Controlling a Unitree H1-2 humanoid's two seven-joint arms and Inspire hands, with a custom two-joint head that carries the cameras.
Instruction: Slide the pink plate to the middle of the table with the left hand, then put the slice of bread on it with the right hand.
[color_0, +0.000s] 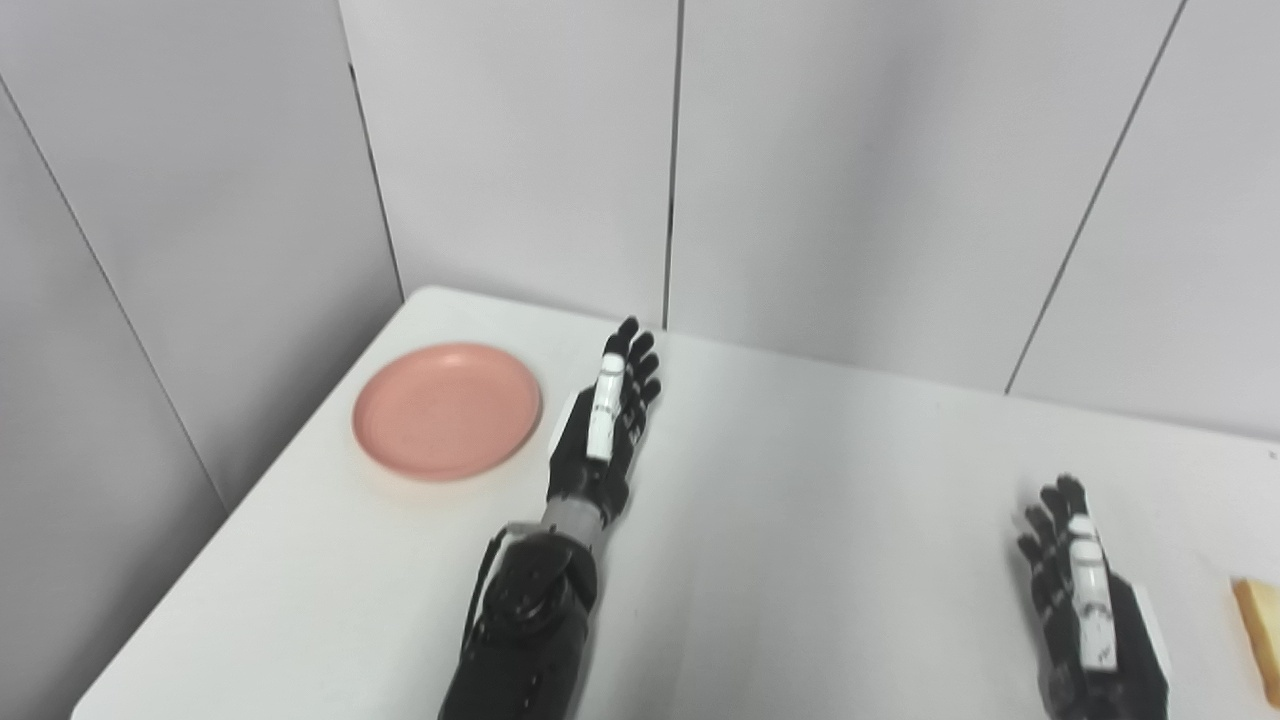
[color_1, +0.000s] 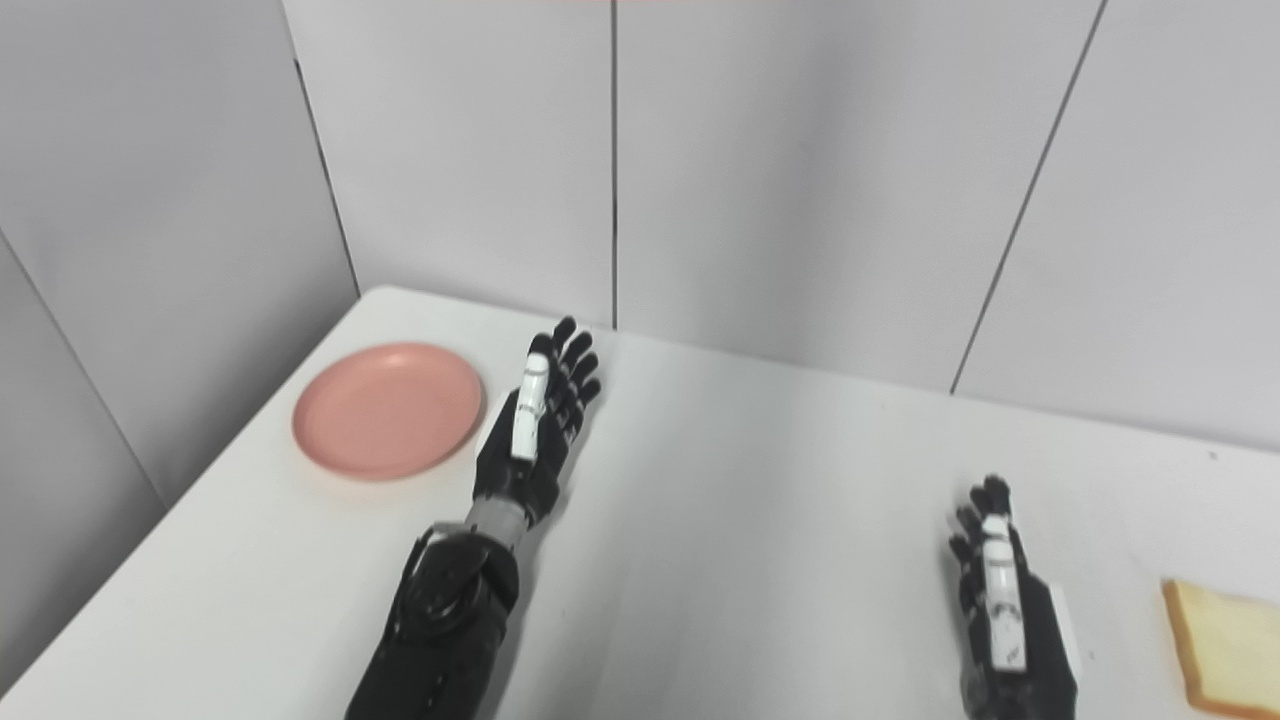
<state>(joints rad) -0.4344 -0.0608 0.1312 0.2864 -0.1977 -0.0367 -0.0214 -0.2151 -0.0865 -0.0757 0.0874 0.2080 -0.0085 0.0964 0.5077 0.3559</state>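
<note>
A round pink plate (color_0: 447, 409) lies flat near the table's far left corner. My left hand (color_0: 603, 420) stands open just to the right of the plate's rim, fingers stretched toward the back wall, holding nothing. Whether it touches the rim I cannot tell. A slice of bread (color_1: 1222, 646) with a tan crust lies at the right edge of the table, partly cut off by the picture. My right hand (color_1: 998, 596) rests open near the front right, a short way left of the bread and apart from it.
The white table (color_0: 820, 520) meets grey wall panels (color_0: 850, 180) at the back and on the left. Its left edge (color_0: 230, 540) runs diagonally past the plate.
</note>
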